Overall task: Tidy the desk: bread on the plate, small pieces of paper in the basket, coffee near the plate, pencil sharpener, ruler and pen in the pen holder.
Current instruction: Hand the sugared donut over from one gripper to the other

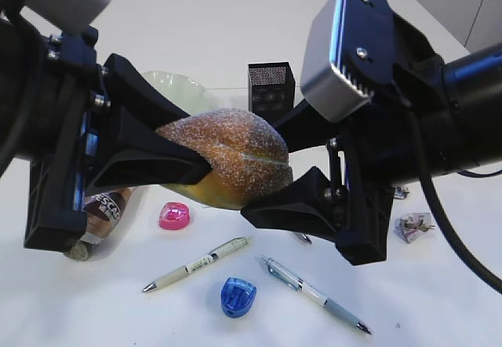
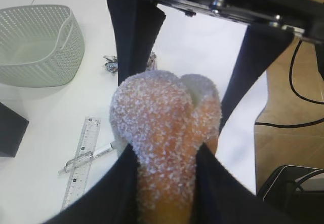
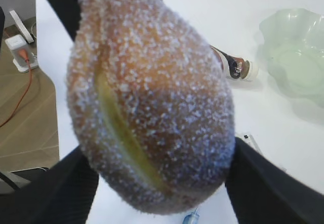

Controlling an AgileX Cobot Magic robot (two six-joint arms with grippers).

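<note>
Left pincer [image 1: 196,170] grips bread [image 1: 235,155] (right pincer [image 1: 271,166] parted)

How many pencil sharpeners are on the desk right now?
2. A pink sharpener lies left of the pens, near the lying coffee bottle; a blue sharpener sits between the two pens. The arms could hide more.

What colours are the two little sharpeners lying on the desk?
One pink, one blue; clearest in the exterior view.
</note>
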